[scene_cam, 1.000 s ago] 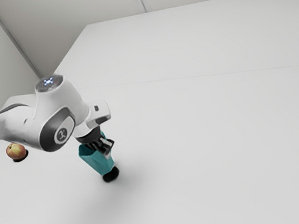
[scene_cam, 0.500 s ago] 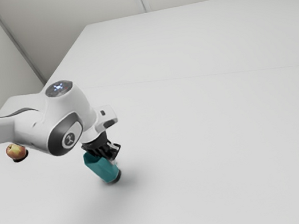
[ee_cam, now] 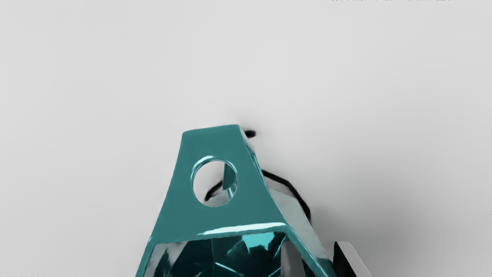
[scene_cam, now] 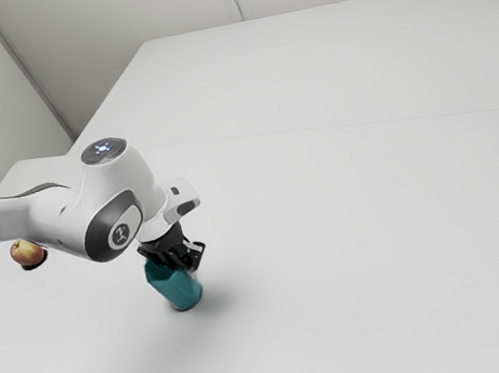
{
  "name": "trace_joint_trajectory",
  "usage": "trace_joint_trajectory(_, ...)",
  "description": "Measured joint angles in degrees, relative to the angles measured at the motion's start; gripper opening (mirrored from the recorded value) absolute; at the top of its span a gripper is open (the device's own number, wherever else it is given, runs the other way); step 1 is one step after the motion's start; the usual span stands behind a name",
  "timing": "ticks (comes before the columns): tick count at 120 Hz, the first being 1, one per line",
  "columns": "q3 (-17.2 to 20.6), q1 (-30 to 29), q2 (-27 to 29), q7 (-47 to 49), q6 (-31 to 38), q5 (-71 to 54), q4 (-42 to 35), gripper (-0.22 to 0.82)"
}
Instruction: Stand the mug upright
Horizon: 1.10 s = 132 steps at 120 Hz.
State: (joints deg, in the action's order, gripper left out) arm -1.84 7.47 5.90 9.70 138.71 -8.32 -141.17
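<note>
Blue-green and shiny, the mug with flat sides point(scene_cam: 176, 286) is nearly upright on the big white table point(scene_cam: 358, 254). Its open top faces up, and its bottom end is low, at the table or very near it. I can't tell if it touches. It is close to standing up straight.

The black two-finger gripper point(scene_cam: 186, 258) has the mug by its side wall. One finger is inside the mug and the other is outside, and they pinch the wall between them. The white robot arm point(scene_cam: 121, 199) reaches in from the exterior view's left, above the mug. In the wrist view, I see the flat mug handle point(ee_cam: 209, 144) with a round hole in it, poking out away from the fingers.

A red and yellow apple point(scene_cam: 25, 251) sits on the table, near the arm and well apart from the mug.
</note>
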Motion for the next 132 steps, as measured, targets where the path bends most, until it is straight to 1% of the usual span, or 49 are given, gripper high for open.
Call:
trace_joint_trajectory(21,-0.01,0.00,0.79,-0.03,0.32,0.75,0.05,0.12)
trace_joint_trajectory(48,-0.01,0.00,1.95,-0.14,0.62,1.06,0.24,0.38)
trace_joint_trajectory(62,-0.01,0.00,2.28,-0.27,0.56,1.09,0.45,0.47)
trace_joint_trajectory(77,0.30,-0.03,2.73,-0.46,-0.19,1.12,0.93,0.52)
trace_joint_trajectory(92,1.12,0.02,3.41,-0.61,-3.93,1.17,3.68,0.55)
trace_joint_trajectory(113,1.43,-0.20,3.17,-0.76,-13.67,3.11,12.13,0.57)
trace_joint_trajectory(132,1.62,-0.84,-0.02,-0.84,-22.11,4.77,20.69,0.58)
